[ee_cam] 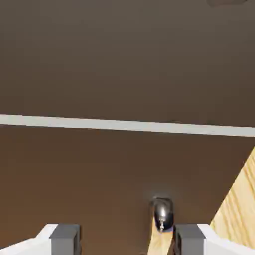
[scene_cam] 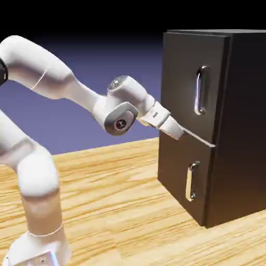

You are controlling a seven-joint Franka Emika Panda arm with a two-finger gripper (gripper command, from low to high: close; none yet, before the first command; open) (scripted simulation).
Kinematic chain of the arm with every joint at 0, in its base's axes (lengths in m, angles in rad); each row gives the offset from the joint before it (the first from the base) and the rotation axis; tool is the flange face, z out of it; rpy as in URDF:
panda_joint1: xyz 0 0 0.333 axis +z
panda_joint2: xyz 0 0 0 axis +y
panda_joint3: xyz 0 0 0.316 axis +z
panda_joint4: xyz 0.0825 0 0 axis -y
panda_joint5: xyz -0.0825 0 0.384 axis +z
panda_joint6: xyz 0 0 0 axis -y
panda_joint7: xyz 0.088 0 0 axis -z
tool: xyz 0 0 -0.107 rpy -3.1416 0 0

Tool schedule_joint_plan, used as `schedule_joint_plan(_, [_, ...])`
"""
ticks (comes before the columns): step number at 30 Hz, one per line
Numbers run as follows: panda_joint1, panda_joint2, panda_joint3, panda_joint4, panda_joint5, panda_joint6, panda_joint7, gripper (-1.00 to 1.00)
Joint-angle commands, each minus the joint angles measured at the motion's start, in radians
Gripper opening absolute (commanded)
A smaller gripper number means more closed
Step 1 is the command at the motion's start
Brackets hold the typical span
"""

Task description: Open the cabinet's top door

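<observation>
The dark cabinet (scene_cam: 234, 124) stands on the right of the exterior view. Its top door (scene_cam: 182, 78) is shut flat, with a long vertical silver handle (scene_cam: 201, 89). My gripper (scene_cam: 178, 132) is at the pale seam between the two doors, near the front's left edge, left of and below that handle and clear of it. In the hand view brown door panel fills the frame, crossed by the seam (ee_cam: 124, 124). The grey fingertips (ee_cam: 64, 240) stand apart at the bottom edge, so the gripper (ee_cam: 125, 243) is open. A silver handle end (ee_cam: 162, 214) shows beyond them; I cannot tell which door's.
The lower door (scene_cam: 179, 171) carries a shorter silver handle (scene_cam: 191, 181). The cabinet rests on a light wooden table (scene_cam: 119, 208), a strip of which shows at the hand view's lower right (ee_cam: 239, 199). My white arm rises from the lower left.
</observation>
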Motion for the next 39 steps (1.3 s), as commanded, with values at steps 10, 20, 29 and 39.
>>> schedule_joint_plan(10, [0.129, -0.055, -0.135, 0.056, -0.435, -0.032, 0.343, 0.0])
schedule_joint_plan(20, [0.259, -0.111, -0.27, 0.113, -0.87, -0.064, 0.686, 0.0])
schedule_joint_plan(29, [0.375, -0.16, -0.391, 0.163, -1.261, -0.093, 0.995, 0.0])
schedule_joint_plan(39, [0.504, -0.216, -0.526, 0.219, -1.696, -0.125, 1.338, 0.0])
